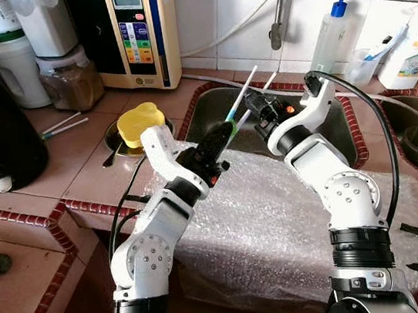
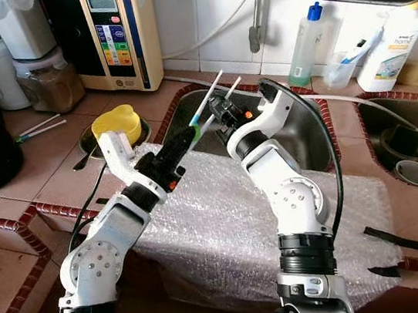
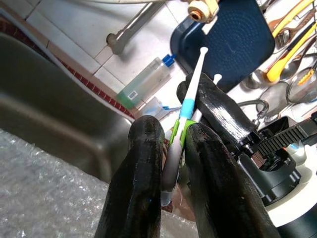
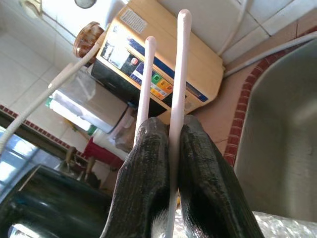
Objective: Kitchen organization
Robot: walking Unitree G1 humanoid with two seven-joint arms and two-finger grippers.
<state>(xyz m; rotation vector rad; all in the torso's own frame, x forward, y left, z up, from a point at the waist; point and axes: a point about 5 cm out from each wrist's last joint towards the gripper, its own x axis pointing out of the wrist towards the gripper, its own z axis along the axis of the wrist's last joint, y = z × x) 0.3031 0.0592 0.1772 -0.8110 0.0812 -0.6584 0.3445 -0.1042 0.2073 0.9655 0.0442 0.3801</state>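
Both arms are up over the bubble-wrap sheet (image 1: 280,216) draped on the front edge of the steel sink (image 1: 345,126), both holding the same pair of chopsticks.

Left gripper (image 1: 218,141) sits near the centre of the head view, fingers pinched narrow on a thin stick with a grey handle, green and blue middle section and white upper shaft (image 1: 242,102). The stick points up toward 1 o'clock. In the left wrist view the two black fingers (image 3: 143,168) clamp the grey-green part, white tip free above.

Right gripper (image 1: 260,105) is just beside it at about 2 o'clock from the left one, clamped tight on a white shaft of the same pair. In the right wrist view that white stick (image 4: 177,69) runs straight out between the closed fingers, with the second white shaft close alongside. The two sticks look nearly parallel and very close; can't tell if they touch.

More white sticks (image 1: 63,126) lie on the terracotta tile counter (image 1: 77,163) at 10 o'clock, near a yellow lid (image 1: 140,123) in a small round basin.

Step, as I judge it: mid-carry, both sticks lifted over the sink, gathered but not placed. Destination isn't clear from here. Next move calls for keeping the right pinch firm, opening the left gripper to leave the pair in the right, then steering toward a holder or the counter pile.
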